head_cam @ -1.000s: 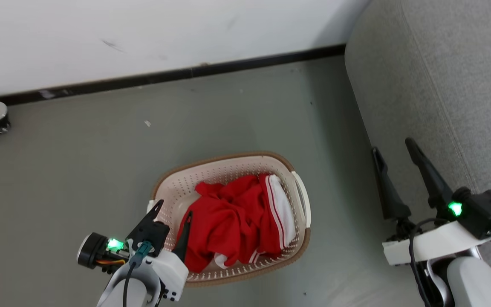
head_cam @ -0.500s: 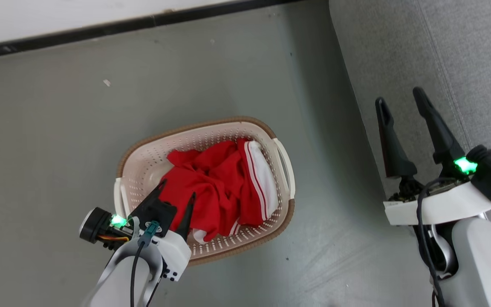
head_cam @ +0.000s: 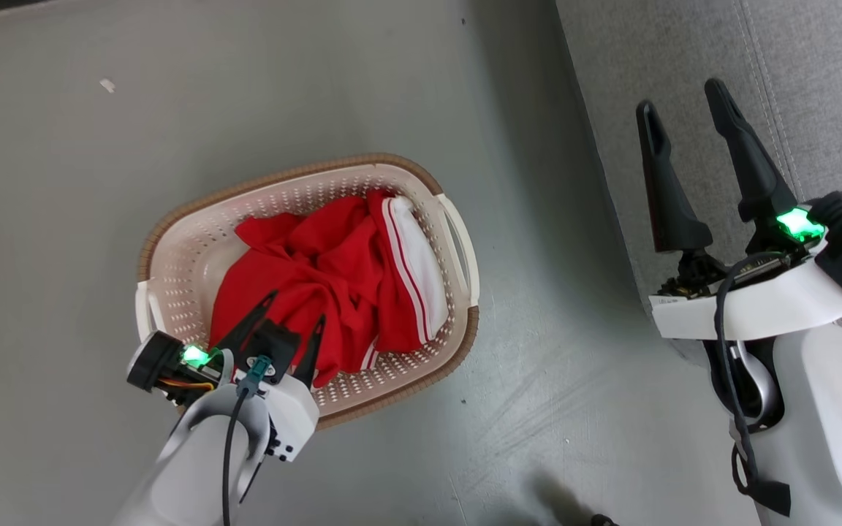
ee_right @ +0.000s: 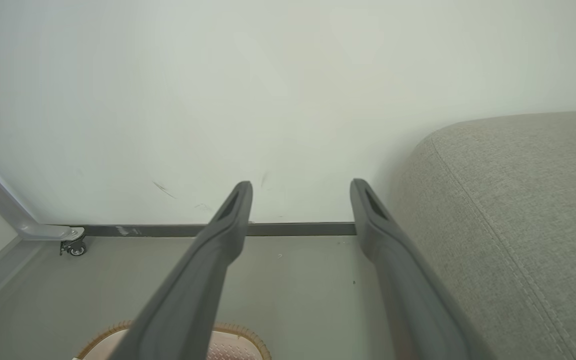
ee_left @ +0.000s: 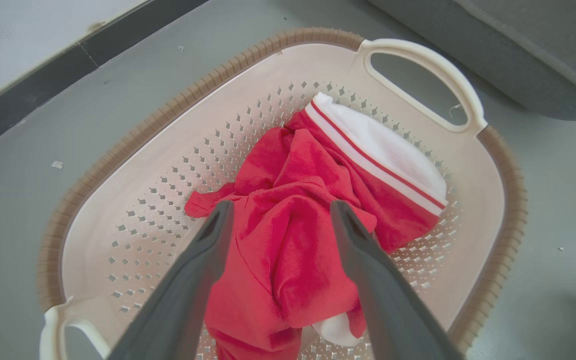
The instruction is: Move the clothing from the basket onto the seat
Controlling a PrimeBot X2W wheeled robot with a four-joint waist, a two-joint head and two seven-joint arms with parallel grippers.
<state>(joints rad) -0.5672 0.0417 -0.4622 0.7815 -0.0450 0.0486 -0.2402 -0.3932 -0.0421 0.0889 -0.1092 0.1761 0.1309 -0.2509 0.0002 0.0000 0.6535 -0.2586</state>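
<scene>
Here the clothing (head_cam: 319, 270) lies heaped in the basket (head_cam: 187, 241) on the floor, straight ahead of and just below the jaws of the left arm (head_cam: 194, 467), which stand spread and empty. The jaws of the right arm (head_cam: 823, 409), equally spread and empty, hang well apart from it by the seat (head_cam: 830, 73). The left wrist view shows the left jaws straddling a raised red fold, with the white striped panel beyond; the head view leaves that straddle unclear.

Even, diffuse light, bright throughout, without glare. A soft shadow falls on the floor (head_cam: 538, 183) beside the seat (head_cam: 816, 66), and a darker patch lies at the head view's lower edge. In both wrist views the fingers (ee_left: 183, 300) blur toward the bottom edge; in the left one the clothing (ee_left: 288, 240) is sharp.
</scene>
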